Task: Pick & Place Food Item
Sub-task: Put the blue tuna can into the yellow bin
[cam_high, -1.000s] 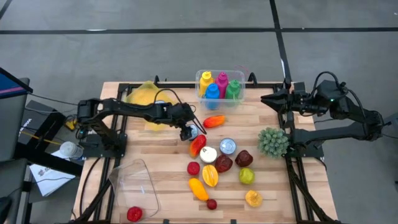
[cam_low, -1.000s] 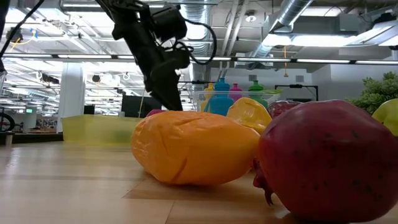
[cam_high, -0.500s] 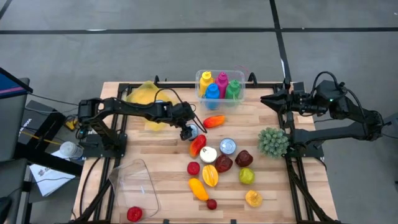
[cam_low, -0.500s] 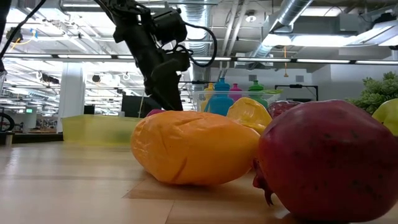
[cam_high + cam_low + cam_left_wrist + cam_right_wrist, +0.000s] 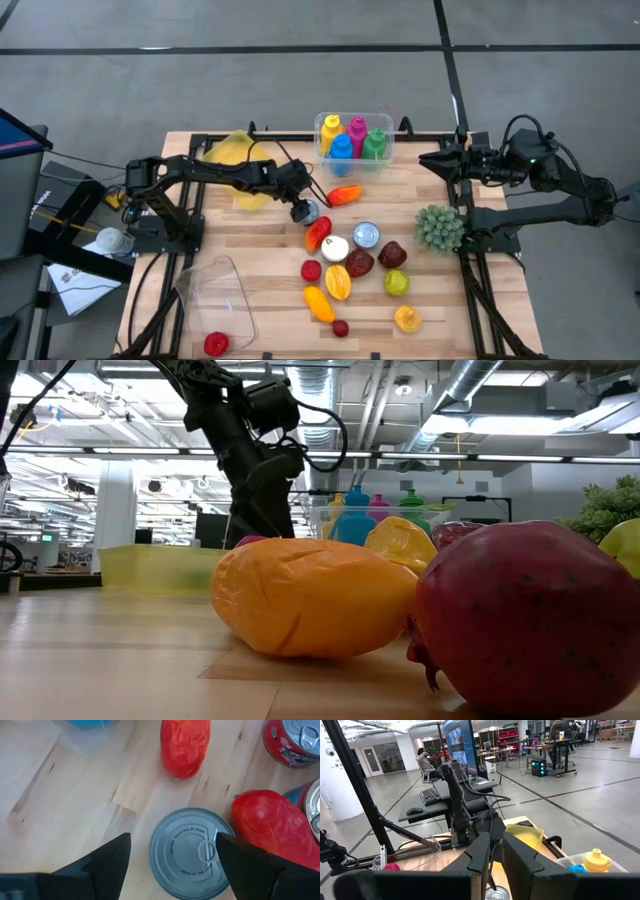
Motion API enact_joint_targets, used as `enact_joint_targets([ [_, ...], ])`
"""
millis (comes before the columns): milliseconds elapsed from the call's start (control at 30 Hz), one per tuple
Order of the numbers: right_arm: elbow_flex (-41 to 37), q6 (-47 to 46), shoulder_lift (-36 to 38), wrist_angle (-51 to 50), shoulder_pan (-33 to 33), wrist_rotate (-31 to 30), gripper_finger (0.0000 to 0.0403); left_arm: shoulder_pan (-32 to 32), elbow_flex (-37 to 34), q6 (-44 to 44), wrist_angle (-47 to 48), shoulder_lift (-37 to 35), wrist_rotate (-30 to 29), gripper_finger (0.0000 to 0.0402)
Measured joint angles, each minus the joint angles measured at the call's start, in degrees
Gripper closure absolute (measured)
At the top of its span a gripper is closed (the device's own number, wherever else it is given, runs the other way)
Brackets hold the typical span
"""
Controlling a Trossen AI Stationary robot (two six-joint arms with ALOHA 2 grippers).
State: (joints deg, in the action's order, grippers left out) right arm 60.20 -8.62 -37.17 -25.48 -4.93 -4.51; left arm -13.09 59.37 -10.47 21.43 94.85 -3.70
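The silver can (image 5: 192,851) sits between the left gripper's (image 5: 302,207) spread fingers, which has stayed still; right gripper (image 5: 432,159) stays closed, far right

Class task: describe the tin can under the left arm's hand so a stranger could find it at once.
Start at the clear plastic tub of coloured bottles. Toward the table's middle, the left hand hovers open over a silver pull-tab can. Unlike the neighbouring red-labelled can, it is plain.

A wooden counter (image 5: 240,235) carries scattered fruit, three cans (image 5: 366,236), a tub of coloured bottles (image 5: 353,137), a yellow bin (image 5: 238,160) and a clear container (image 5: 218,290).
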Motion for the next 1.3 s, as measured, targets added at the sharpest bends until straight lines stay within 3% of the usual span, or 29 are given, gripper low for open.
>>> enact_joint_targets([
  [333, 0.0, 0.0, 0.0, -0.7, 0.0, 0.0, 0.0354, 2.0, 0.0, -6.3, 0.5, 0.0, -2.6, 0.0120],
  [1300, 0.0, -0.4, 0.0, -0.7, -1.9, 0.3, 0.0354, 2.9, 0.1, -8.2, -4.4, -0.4, -2.5, 0.0120],
])
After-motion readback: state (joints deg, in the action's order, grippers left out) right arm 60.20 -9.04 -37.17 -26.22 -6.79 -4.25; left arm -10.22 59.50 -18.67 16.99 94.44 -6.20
